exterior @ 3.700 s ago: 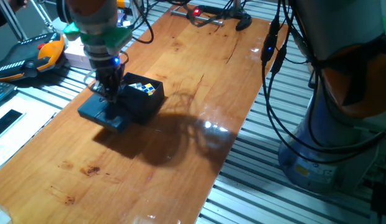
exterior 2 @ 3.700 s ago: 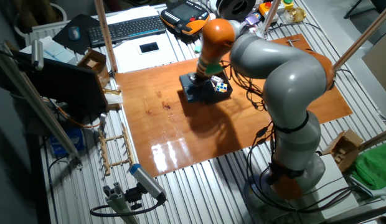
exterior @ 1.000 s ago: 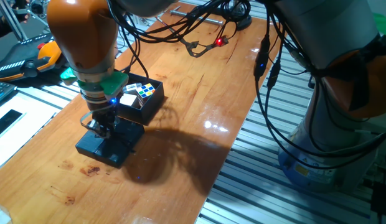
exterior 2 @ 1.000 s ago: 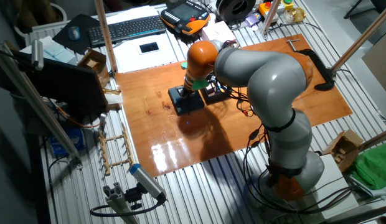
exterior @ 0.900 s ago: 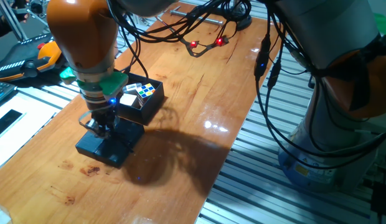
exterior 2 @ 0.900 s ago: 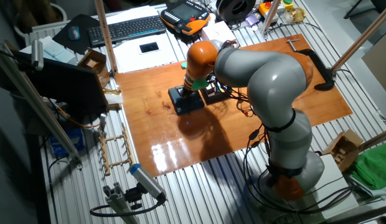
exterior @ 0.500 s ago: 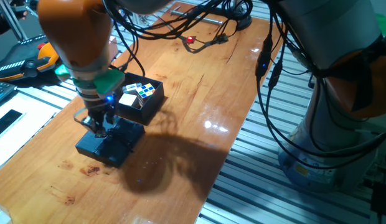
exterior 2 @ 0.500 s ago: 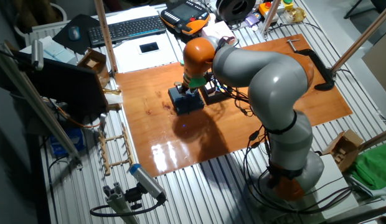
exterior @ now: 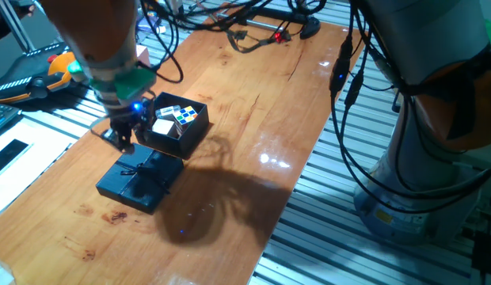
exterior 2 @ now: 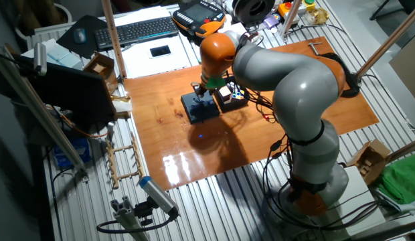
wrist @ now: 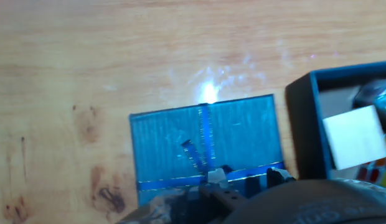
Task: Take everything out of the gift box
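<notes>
while the lid (exterior: 138, 183) lies just below them, the jaws are partly open.

wooden table (exterior: 253, 119), black keyboard (exterior 2: 137, 30), orange-black pendant (exterior 2: 201, 17)

The gift box (exterior: 176, 127) is sitting open near the far left edge of the table (exterior: 253, 119), holding a white block (exterior: 163, 127) and a multicoloured cube (exterior: 184, 115). Its lid (exterior: 138, 180) is lying just beside it. The gripper (exterior: 125, 141) is hanging above the lid.
</notes>
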`<state>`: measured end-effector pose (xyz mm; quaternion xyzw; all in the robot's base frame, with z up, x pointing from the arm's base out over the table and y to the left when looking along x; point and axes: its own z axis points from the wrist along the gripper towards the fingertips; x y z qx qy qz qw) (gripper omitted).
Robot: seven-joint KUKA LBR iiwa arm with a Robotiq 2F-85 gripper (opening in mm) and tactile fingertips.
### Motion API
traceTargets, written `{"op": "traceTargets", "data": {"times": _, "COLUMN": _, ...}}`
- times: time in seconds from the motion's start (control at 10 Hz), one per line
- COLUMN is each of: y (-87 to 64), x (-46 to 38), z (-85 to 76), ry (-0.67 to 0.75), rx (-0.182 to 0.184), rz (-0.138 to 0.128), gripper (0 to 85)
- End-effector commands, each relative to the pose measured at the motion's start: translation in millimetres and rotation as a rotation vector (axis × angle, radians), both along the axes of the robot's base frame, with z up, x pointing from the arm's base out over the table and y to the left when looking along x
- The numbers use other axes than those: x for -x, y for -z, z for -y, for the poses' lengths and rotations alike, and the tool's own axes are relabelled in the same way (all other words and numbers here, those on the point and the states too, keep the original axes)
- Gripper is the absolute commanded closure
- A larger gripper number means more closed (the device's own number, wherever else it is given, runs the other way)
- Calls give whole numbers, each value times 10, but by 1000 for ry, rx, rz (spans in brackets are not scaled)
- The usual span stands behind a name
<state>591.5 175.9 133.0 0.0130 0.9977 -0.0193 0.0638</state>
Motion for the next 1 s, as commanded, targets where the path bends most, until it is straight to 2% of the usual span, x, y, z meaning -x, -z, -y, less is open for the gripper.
{"op": "traceTargets", "data": {"times": 0.0, "y": -24, "x": -8, "z": 46, "ry": -27, "rx": 4, "rz": 0, "gripper": 453}}
{"op": "traceTargets", "data": {"times": 0.1, "y": -32, "x": -18, "z": 112, "ry": -64, "rx": 9, "rz": 1, "gripper": 460}}
{"op": "traceTargets", "data": {"times": 0.3, "y": -35, "x": -39, "z": 272, "ry": -123, "rx": -20, "rz": 6, "gripper": 460}}
{"op": "traceTargets", "data": {"times": 0.7, "y": -71, "x": -68, "z": 512, "ry": -233, "rx": 4, "rz": 5, "gripper": 460}}
{"op": "traceTargets", "data": {"times": 0.9, "y": -95, "x": -74, "z": 622, "ry": -260, "rx": 2, "rz": -1, "gripper": 463}}
